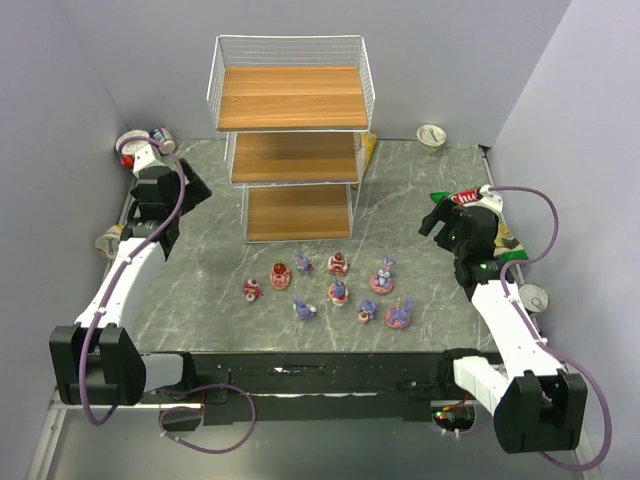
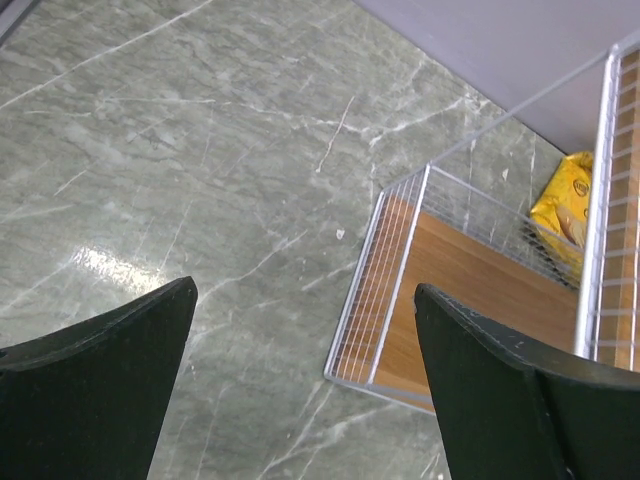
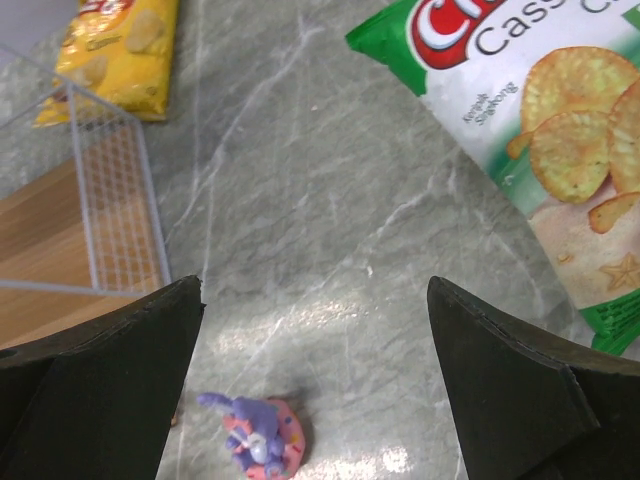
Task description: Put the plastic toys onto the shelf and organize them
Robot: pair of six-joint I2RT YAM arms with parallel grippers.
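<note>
Seen from above, the shelf (image 1: 290, 98) is a white wire rack with three smooth brown wooden boards, stepped one below another. It stands on a glossy grey-green table (image 1: 200, 290) veined like marble. Nine small plastic toys (image 1: 338, 292), rounded purple and pink-red figures, stand scattered on the stone in front of the lowest board. They are between the two arms and apart from both. The left gripper (image 1: 192, 188) hangs off to the left of the rack, and the right gripper (image 1: 436, 216) hangs to the right of the toys. From this height their black jaws look parted, with nothing in them. A crinkly green chip bag (image 1: 503, 248) lies under the right arm. In the left wrist view, the matte black fingers (image 2: 100, 390) stand spread wide, holding and touching nothing. Polished stone fills the gap between them. Past the right-hand finger are the rack's fine wire grid and lowest board, and beyond that a shiny yellow bag (image 2: 565, 205). In the right wrist view the jaws are also spread wide and empty. A purple long-eared bunny (image 3: 258, 440) on a sprinkled pink base stands on the stone just inside the left-hand finger, not touching it. The chip bag, printed with round crisps, lies ahead of the right-hand finger. The wire corner and wooden board sit ahead of the left-hand one, with the yellow bag beyond them.
</note>
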